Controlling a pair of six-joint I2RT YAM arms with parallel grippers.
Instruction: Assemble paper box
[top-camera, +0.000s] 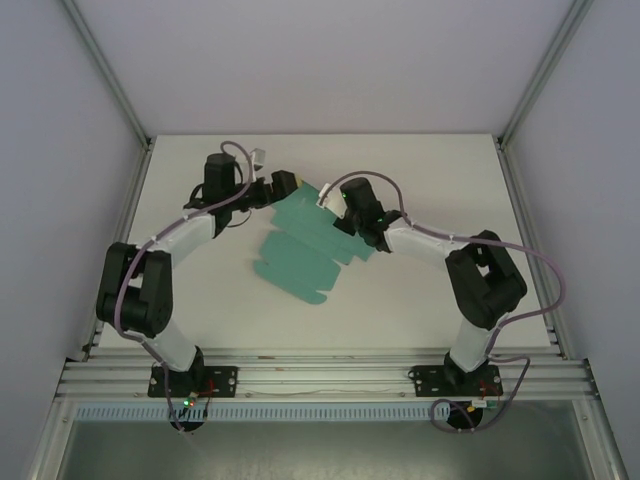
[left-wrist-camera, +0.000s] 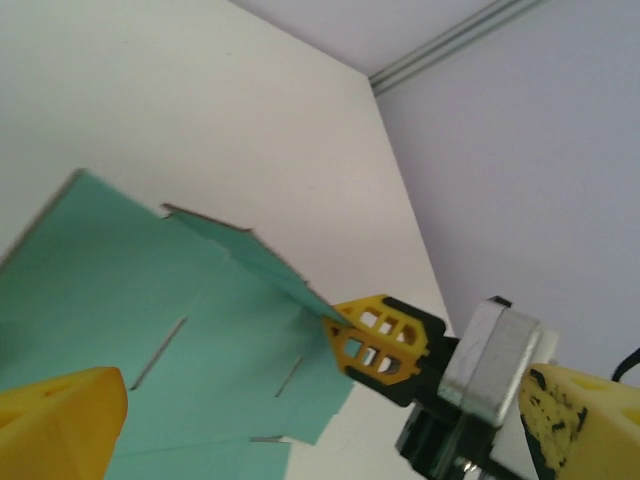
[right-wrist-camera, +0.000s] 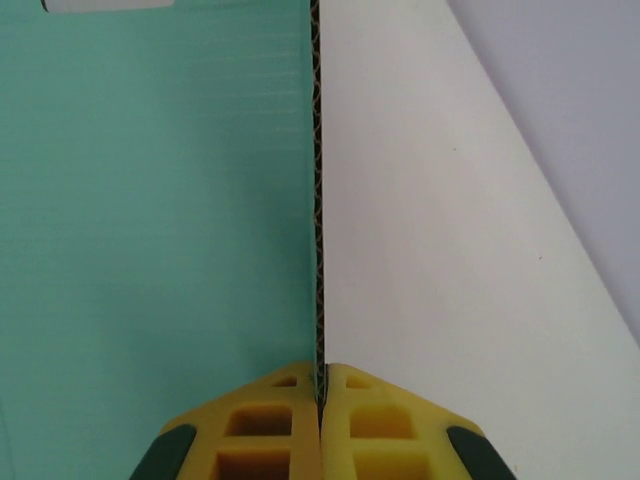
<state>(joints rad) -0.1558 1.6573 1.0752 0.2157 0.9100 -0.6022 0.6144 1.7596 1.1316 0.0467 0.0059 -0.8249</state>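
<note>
The paper box is a flat teal-green die-cut sheet (top-camera: 300, 250) with flaps and slots, lying mid-table. One flap (left-wrist-camera: 265, 260) is lifted off the surface. My right gripper (top-camera: 345, 222) is shut on that flap's edge; in the right wrist view the card's thin edge (right-wrist-camera: 318, 200) runs straight up from between the closed yellow fingertips (right-wrist-camera: 320, 385). My left gripper (top-camera: 287, 184) hovers at the sheet's far left corner, open, its yellow fingers (left-wrist-camera: 60, 425) set wide apart over the sheet (left-wrist-camera: 120, 320). The right gripper (left-wrist-camera: 345, 335) appears between them.
White table (top-camera: 420, 170) with white walls on three sides. An aluminium frame rail (top-camera: 320, 375) runs along the near edge by the arm bases. Purple cables (top-camera: 545, 270) loop off both arms.
</note>
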